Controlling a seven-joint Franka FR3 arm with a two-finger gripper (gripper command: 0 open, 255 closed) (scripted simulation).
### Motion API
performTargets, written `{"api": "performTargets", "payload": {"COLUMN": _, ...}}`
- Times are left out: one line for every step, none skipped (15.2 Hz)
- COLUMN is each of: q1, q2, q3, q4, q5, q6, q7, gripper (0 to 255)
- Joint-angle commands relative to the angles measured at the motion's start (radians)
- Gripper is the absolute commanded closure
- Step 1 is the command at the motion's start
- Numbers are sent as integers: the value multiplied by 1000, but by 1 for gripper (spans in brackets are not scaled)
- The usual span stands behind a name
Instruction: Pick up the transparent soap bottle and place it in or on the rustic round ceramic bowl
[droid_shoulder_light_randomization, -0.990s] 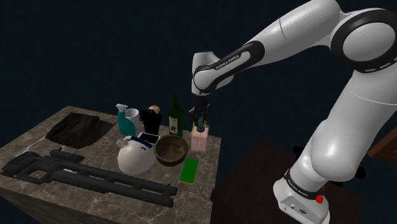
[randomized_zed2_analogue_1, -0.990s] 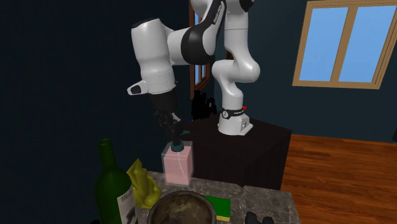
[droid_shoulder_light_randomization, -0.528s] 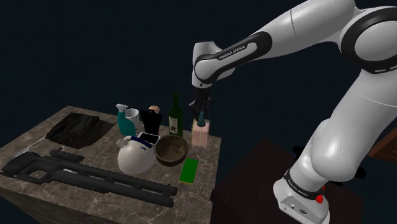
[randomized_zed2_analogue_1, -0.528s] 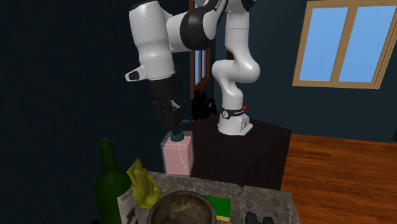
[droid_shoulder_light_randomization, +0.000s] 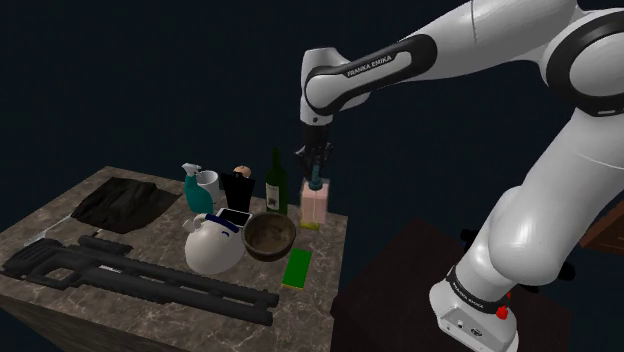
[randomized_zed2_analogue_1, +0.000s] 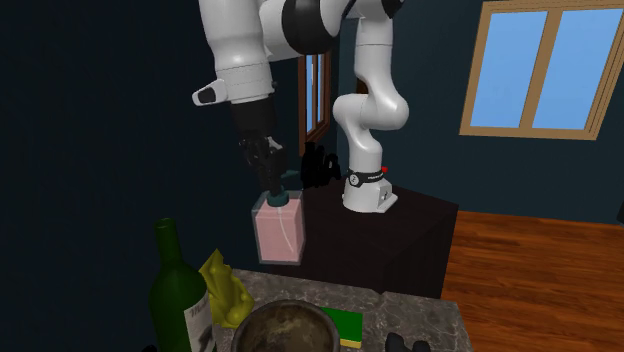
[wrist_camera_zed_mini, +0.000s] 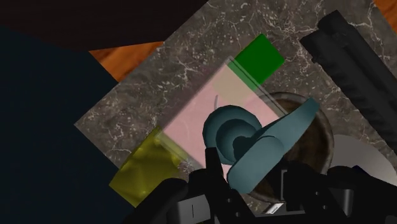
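Note:
The soap bottle (droid_shoulder_light_randomization: 314, 205) has a clear pinkish square body and a teal pump top. My gripper (droid_shoulder_light_randomization: 316, 172) is shut on that pump and holds the bottle upright, just above the marble table's (droid_shoulder_light_randomization: 60, 225) far right corner. In the second exterior view the soap bottle (randomized_zed2_analogue_1: 278, 230) hangs below the gripper (randomized_zed2_analogue_1: 272, 185), clear of the tabletop. In the wrist view the gripper (wrist_camera_zed_mini: 245, 172) clasps the teal pump of the bottle (wrist_camera_zed_mini: 216, 108). The brown round bowl (droid_shoulder_light_randomization: 269, 236) stands on the table in front of the bottle, bowl (randomized_zed2_analogue_1: 285, 330), bowl (wrist_camera_zed_mini: 324, 143).
A dark green wine bottle (droid_shoulder_light_randomization: 276, 183) stands beside the soap bottle. A green flat block (droid_shoulder_light_randomization: 297, 267), a white jug (droid_shoulder_light_randomization: 212, 245) and a long black object (droid_shoulder_light_randomization: 140, 275) lie around the bowl. A yellow figure (randomized_zed2_analogue_1: 222, 290) sits by the wine bottle. The stand (droid_shoulder_light_randomization: 400, 290) is to the shoulder view's right.
The arm has risen and lifted the soap bottle off the table; the bottle hangs higher than before, still in the gripper.

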Motion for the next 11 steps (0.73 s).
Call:
{"api": "performTargets", "payload": {"q1": 11, "q2": 23, "q3": 12, "q4": 61, "q5": 0, "q6": -35, "q7": 27, "gripper": 255}}
{"api": "performTargets", "payload": {"q1": 19, "q2": 44, "q3": 19, "q4": 101, "q5": -1, "q6": -53, "q7": 44, "gripper": 255}}
{"api": "performTargets", "payload": {"q1": 26, "q2": 65, "q3": 26, "q4": 142, "q5": -2, "q6": -71, "q7": 61, "gripper": 255}}
{"api": "performTargets", "payload": {"q1": 34, "q2": 87, "q3": 33, "q4": 184, "q5": -4, "q6": -89, "q7": 78, "gripper": 255}}
{"api": "performTargets", "payload": {"q1": 41, "q2": 110, "q3": 39, "q4": 228, "q5": -5, "q6": -108, "q7": 95, "gripper": 255}}
{"api": "performTargets", "payload": {"q1": 49, "q2": 134, "q3": 46, "q4": 273, "q5": -8, "q6": -128, "q7": 112, "gripper": 255}}
{"api": "performTargets", "payload": {"q1": 57, "q2": 159, "q3": 51, "q4": 320, "q5": -10, "q6": -149, "q7": 129, "gripper": 255}}
{"api": "performTargets", "payload": {"q1": 65, "q2": 185, "q3": 57, "q4": 369, "q5": -13, "q6": -170, "q7": 145, "gripper": 255}}
{"api": "performTargets", "payload": {"q1": 73, "q2": 212, "q3": 62, "q4": 420, "q5": -16, "q6": -192, "q7": 162, "gripper": 255}}
{"api": "performTargets", "payload": {"q1": 82, "q2": 241, "q3": 67, "q4": 473, "q5": -20, "q6": -215, "q7": 178, "gripper": 255}}
{"api": "performTargets", "payload": {"q1": 91, "q2": 271, "q3": 72, "q4": 529, "q5": -24, "q6": -239, "q7": 194, "gripper": 255}}
